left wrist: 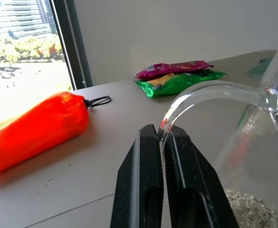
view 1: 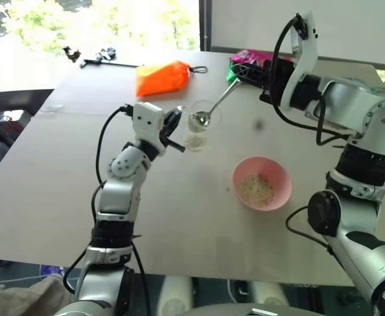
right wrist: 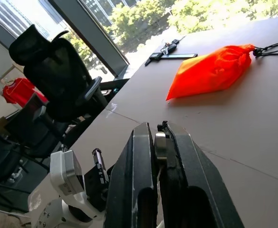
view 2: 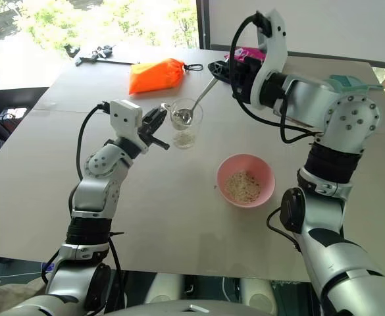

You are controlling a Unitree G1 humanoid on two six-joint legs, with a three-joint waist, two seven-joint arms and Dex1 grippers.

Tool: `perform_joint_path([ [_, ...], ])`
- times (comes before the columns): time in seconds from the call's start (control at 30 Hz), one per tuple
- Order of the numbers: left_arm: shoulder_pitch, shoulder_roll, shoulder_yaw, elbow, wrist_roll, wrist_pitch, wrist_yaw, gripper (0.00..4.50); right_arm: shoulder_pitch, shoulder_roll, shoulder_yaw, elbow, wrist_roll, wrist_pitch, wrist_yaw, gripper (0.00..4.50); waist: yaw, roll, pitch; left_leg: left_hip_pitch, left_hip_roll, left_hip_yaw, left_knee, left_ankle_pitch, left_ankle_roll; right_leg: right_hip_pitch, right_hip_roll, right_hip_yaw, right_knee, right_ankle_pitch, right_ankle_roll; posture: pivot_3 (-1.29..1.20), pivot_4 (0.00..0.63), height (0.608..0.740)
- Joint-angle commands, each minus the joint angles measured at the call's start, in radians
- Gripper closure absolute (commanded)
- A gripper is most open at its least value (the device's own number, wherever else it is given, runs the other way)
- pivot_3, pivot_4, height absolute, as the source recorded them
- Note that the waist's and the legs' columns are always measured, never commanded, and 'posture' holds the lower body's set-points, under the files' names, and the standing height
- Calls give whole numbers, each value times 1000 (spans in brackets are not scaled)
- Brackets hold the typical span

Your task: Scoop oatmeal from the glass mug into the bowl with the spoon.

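Observation:
The clear glass mug (view 1: pixel 197 130) stands on the table with a thin layer of oatmeal (view 1: pixel 195 141) at its bottom. My left gripper (view 1: pixel 174 132) is shut on the mug's handle (left wrist: pixel 210 92), its fingers (left wrist: pixel 148 180) pinching the glass. The silver spoon (view 1: pixel 201 119) hangs with its small bowl at the mug's rim. Its handle slants up toward my right gripper (view 2: pixel 224 71), which is shut on the handle's end (right wrist: pixel 160 141). Whether the spoon carries grains I cannot tell. The pink bowl (view 1: pixel 282 174) sits to the right of the mug, nearer me, with oatmeal (view 1: pixel 256 189) inside.
An orange pouch (view 1: pixel 162 78) lies behind the mug. Green and pink snack packets (left wrist: pixel 177 78) are at the back right, under my right arm. A black tool (view 1: pixel 100 59) rests at the far left edge. An office chair (right wrist: pixel 58 80) stands beyond the table.

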Motion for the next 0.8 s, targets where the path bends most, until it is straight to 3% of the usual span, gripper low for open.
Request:
perform_joint_path([
  [0.03,-6,-6,-4,-40,-7,-9,3,4438,-40,5,-51,13,101,3,-77,4500,0,0,0,0,0,0,0,0,0,0,0,0,0,0,0,0,150,740],
  [0.33,9,-17,-21,-45,1,-12,-2,4438,-14,-67,-84,103,339,-49,-303,4500,0,0,0,-1,0,0,0,0,0,0,0,0,0,0,0,0,150,740],
  [0.8,-27,-25,-52,-16,4,-31,-28,4438,128,-277,53,57,759,-271,-516,4500,1,0,0,-2,0,-1,0,0,1,-1,0,0,-1,0,0,0,150,740],
])
